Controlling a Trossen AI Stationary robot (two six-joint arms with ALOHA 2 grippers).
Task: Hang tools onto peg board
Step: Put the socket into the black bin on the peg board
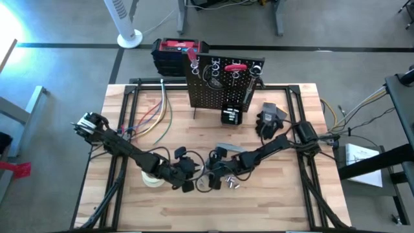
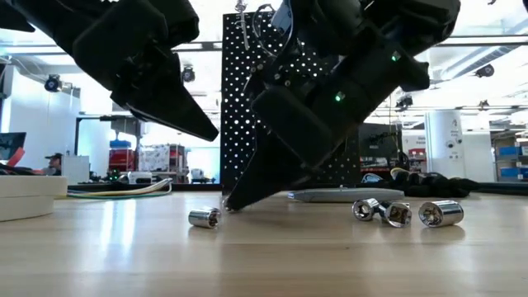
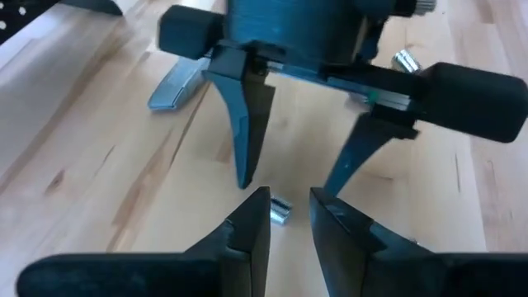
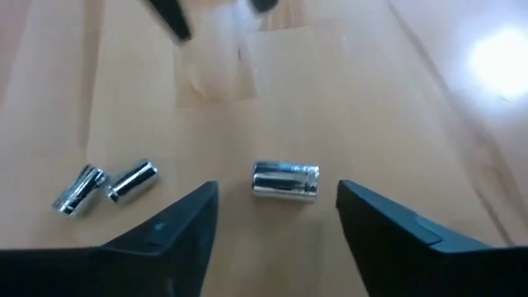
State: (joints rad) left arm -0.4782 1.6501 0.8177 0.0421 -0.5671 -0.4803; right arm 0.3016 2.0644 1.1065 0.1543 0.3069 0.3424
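A: From above, we see both arms meeting low at the front middle of the bench (image 1: 129, 97). The left gripper (image 1: 187, 176) and right gripper (image 1: 217, 169) nearly face each other, and their dark bulk leaves most of the small sockets (image 1: 231, 184) in sight beside them. The peg board (image 1: 220, 87) stands upright at the back, with a red-handled tool (image 1: 234, 66) on it, though we cannot make out its hooks well. A tape roll (image 1: 153, 180) sits by the left arm, black gloves (image 1: 268, 120) lie right of the board.

B: At bench level, we find the arms fill much of the upper view. One socket (image 2: 204, 218) lies alone by a dark fingertip; three more (image 2: 404, 213) lie together to the side. The board (image 2: 247, 107) shows only in patches behind.

A: In the left wrist view, we see our left jaws narrowly parted with nothing between them; a small socket (image 3: 280, 210) lies just beyond the tips. The right gripper (image 3: 293, 177) points down opposite, jaws spread wide.

B: In the right wrist view, we see the right jaws wide apart, straddling a socket (image 4: 285, 180) without touching it. Two more sockets (image 4: 107, 187) lie aside.
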